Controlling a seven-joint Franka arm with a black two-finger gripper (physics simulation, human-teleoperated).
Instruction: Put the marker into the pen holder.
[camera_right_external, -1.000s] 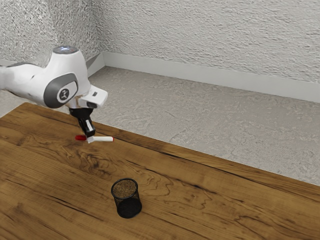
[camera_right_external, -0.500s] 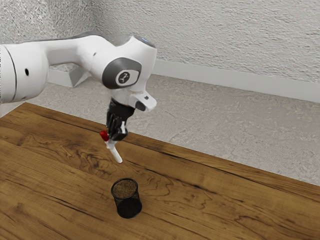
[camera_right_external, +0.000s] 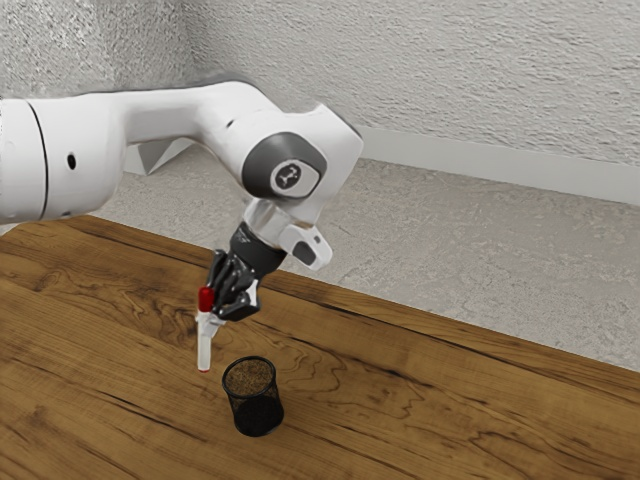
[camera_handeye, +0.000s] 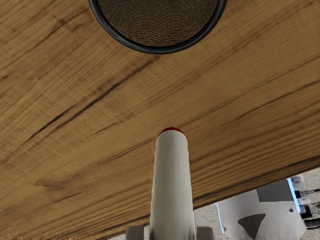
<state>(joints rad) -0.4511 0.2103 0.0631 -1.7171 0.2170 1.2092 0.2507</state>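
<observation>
The pen holder (camera_right_external: 256, 412) stands on the bench (camera_right_external: 90, 350). Outside it, near its rim on the exterior view's left, the marker (camera_right_external: 204, 348) is in the pincer (camera_right_external: 212, 318), over the bench. Behind the bench lies the floor (camera_right_external: 480, 240), then the wall (camera_right_external: 450, 70).

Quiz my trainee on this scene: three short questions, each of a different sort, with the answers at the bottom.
1. Multiple choice: The gripper holds the marker. Where is the marker's red cap?
A) at its upper end
B) at its lower end
C) halfway along it
2. Fill in one word: The pen holder stands ____ on the table, its mouth facing up.
3. True or false: The marker is already inside the pen holder.

Key: 1 A; 2 upright; 3 false
</observation>
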